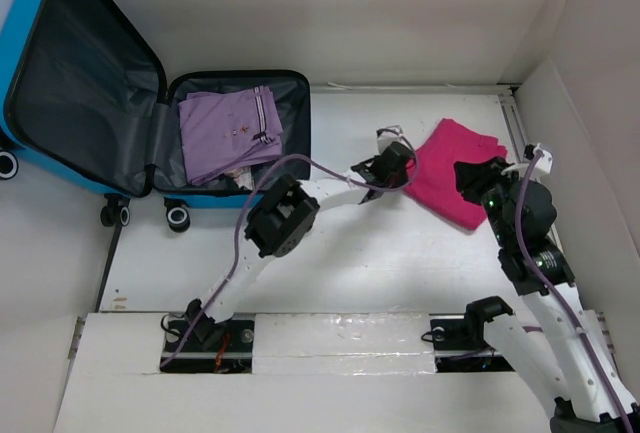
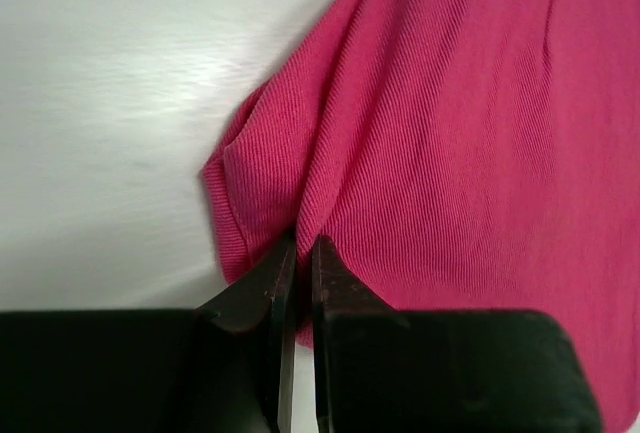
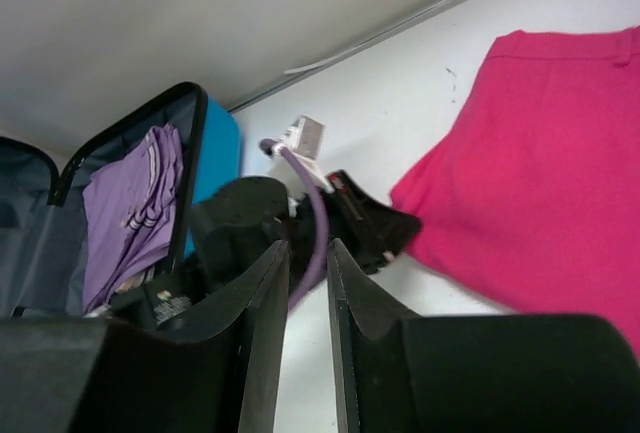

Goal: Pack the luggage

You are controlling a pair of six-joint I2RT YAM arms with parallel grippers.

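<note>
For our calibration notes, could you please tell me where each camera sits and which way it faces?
Top external: above and behind the bases, looking down at the table; both arms, the luggage and pink garment show.
Left wrist: on the left arm, looking down at the pink garment's edge; the left gripper shows.
Right wrist: on the right arm, facing across the table toward the luggage; the right gripper shows, with the left gripper beyond.
Shared: all three see the pink garment.

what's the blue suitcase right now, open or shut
Open. The blue suitcase lies with its lid swung back, grey lining exposed, and a folded purple garment in the other half.
</note>
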